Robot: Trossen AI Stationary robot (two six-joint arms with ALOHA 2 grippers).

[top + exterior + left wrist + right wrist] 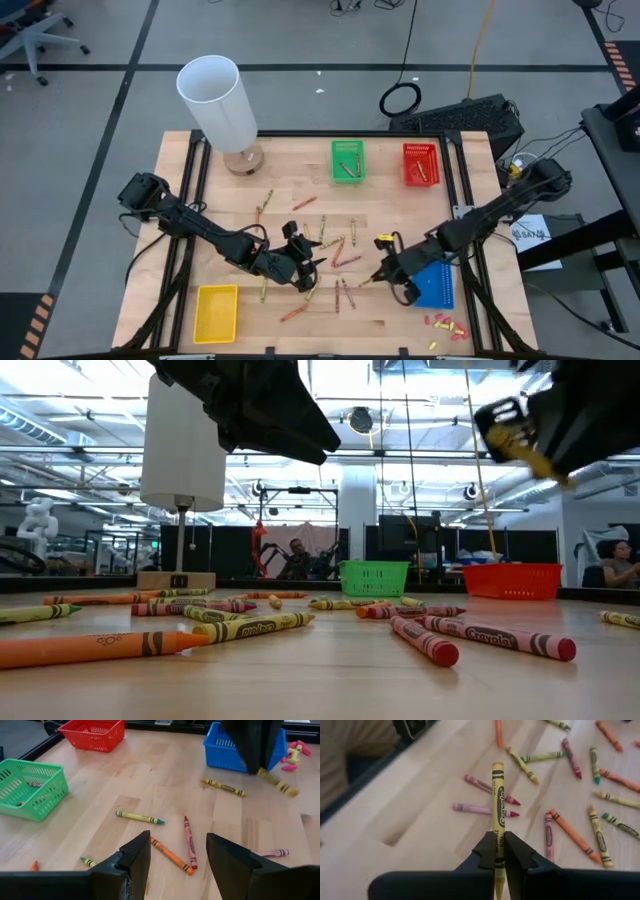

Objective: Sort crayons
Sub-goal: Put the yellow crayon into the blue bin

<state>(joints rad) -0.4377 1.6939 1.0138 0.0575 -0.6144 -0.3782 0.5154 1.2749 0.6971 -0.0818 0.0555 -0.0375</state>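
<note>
Fingers of the right gripper (499, 851) are clamped on a yellow crayon (498, 800) near its pointed tip, so most of the stick projects forward past the fingertips, clear of the surface (420, 805). Judged from its form, the crayon is light, stiff and paper-wrapped. The wrapper gives fair friction, but wax is brittle: a grip this far from the middle invites pivoting or snapping under side load. A mid-length grip across the wrapper is preferable.

Ahead of these fingers, loose crayons (572, 835) lie flat on the surface, several close together, a few crossing. Each needs a shallow pinch across its narrow width.

Fingers of the left gripper (177, 857) stand apart and empty, with an orange crayon (171, 855) and a red crayon (189, 842) lying just ahead between them.

Beyond sit the green basket (348, 160), red basket (421, 164) and blue basket (434, 285).
</note>
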